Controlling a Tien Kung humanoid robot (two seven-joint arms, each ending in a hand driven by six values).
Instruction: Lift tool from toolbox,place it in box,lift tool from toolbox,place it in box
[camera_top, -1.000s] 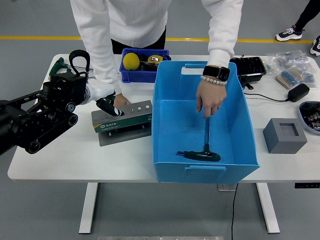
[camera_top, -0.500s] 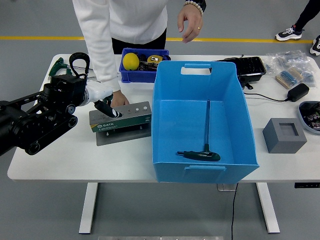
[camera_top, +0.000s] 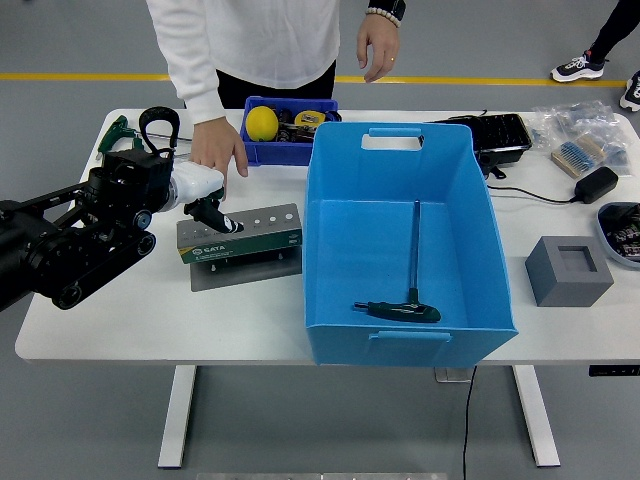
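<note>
Head view shows one T-handle wrench (camera_top: 400, 300) already lying in the blue box (camera_top: 340, 200) — left of that box, the left hand (camera_top: 205, 205) pinches a tool handle (camera_top: 222, 222) at the toolbox (camera_top: 240, 237), second lift unfinished.

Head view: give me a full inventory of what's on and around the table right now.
Large box: 1, blue, table centre.
T-handle tool: 1, black, lying in the large box.
Tool holder: 1, grey-green, left of the box on a grey plate.
Small bin: 1, blue, far side, holding a yellow ball and other bits.
Black tray: 1, behind the box's right corner.
Grey block: 1, right side, square recess on top.
Power adapter: 1, black, far right.
Person's hands: one at the small bin, one raised above the table.
Left hand: white, fingers on a tool at the holder's left end.
Right hand: not in view.
</note>
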